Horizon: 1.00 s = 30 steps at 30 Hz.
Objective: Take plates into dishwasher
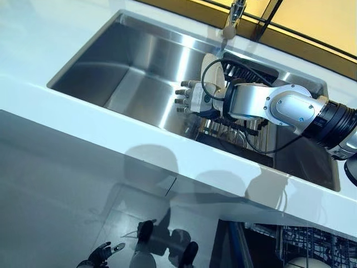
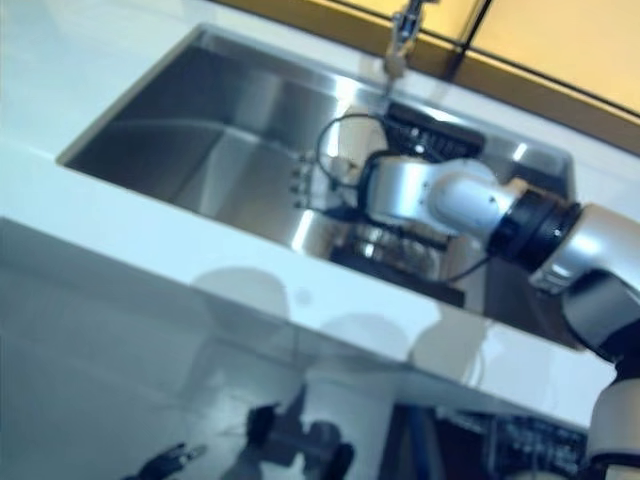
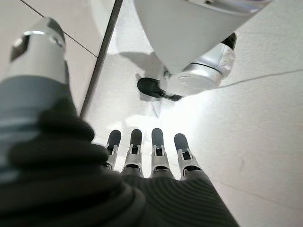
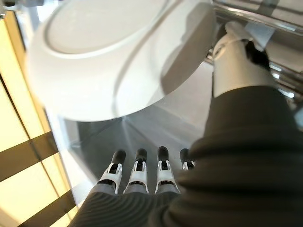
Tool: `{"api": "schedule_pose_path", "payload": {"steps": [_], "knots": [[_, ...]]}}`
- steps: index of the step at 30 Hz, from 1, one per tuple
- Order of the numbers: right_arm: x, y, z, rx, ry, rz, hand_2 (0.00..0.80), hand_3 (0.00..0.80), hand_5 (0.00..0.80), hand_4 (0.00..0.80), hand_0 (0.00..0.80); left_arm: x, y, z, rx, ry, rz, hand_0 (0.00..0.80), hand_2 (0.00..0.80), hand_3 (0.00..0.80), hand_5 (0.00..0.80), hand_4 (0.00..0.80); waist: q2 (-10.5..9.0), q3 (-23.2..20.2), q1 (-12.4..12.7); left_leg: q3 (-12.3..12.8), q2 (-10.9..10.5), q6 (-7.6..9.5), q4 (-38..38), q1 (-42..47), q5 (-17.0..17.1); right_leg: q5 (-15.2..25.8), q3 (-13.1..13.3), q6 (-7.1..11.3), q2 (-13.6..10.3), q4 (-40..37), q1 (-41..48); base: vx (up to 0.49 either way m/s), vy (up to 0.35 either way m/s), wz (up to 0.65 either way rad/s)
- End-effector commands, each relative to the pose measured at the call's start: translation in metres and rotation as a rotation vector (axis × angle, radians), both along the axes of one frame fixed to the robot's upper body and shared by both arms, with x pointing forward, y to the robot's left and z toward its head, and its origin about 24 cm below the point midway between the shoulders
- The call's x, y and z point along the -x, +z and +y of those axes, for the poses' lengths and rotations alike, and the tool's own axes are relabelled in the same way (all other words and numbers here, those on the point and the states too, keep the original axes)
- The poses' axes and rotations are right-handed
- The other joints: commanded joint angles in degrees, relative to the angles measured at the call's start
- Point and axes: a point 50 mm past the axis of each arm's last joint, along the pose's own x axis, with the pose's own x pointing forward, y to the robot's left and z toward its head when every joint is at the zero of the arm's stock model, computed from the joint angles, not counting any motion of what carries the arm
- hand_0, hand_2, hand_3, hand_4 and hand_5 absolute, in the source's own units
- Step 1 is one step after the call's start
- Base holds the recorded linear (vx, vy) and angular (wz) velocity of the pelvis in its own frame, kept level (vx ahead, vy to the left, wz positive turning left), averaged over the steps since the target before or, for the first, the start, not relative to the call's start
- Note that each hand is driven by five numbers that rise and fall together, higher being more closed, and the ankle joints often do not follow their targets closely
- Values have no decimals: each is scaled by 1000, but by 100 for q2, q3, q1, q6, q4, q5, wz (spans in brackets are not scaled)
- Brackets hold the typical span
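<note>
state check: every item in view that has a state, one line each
plate: upright on edge in the rack, not gripped
rack: sitting in the sink, holding the plate
sink: dry-looking, left part bare
right hand: open, beside the plate
left hand: open, low over the floor
dishwasher: open

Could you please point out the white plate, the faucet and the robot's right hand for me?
white plate (image 4: 109, 61), right wrist view, on its underside.
faucet (image 1: 234, 15), left eye view, on its spout.
right hand (image 1: 192, 97), left eye view, on its back.

Bright glare on the sink; right eye view blurred, shadows soft
</note>
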Motion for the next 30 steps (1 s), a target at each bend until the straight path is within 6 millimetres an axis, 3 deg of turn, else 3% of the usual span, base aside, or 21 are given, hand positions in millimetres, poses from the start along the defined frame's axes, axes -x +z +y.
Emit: {"api": "schedule_pose_path", "payload": {"steps": [1, 7, 13, 18, 30], "knots": [[3, 42, -7, 1, -67, -196, 0, 0, 0, 0, 0, 11, -1, 8, -48, 31, -2, 0, 0, 0, 0, 0, -191, 151, 220, 215, 52, -25, -52, -73, -97, 253, -130, 504, -346, 3, 30, 0, 0, 0], [-5, 56, -15, -10, -133, -235, 0, 0, 0, 0, 0, 8, 3, 11, -30, 30, -3, 0, 0, 0, 0, 0, -136, 185, 260, 190, 37, -22, -52, -172, -46, 265, -154, 502, -364, 8, -34, -6, 35, 6], [-13, 62, -30, -56, -211, -292, 0, 0, 0, 0, 0, 8, -1, -3, 15, 22, -16, 0, 0, 0, 0, 0, -202, 273, 277, 175, 60, -20, -52, -212, -41, 288, -167, 513, -348, 11, -55, -1, -32, 3], [-16, 74, -43, -64, -248, -323, 0, 0, 0, 0, 0, 1, 6, 6, 12, 21, -7, 0, 0, 0, 0, 0, -206, 210, 245, 193, 69, -18, -52, -207, -48, 290, -160, 532, -353, 15, -59, -3, 4, 2], [-22, 72, -55, -19, -335, -300, 0, 0, 0, 0, 0, -3, 9, 15, 29, 58, 11, 0, 0, 0, 0, 0, -194, 83, 87, 306, 127, -28, -52, -109, -86, 283, -41, 527, -355, 26, -52, 0, 0, 0]]}}
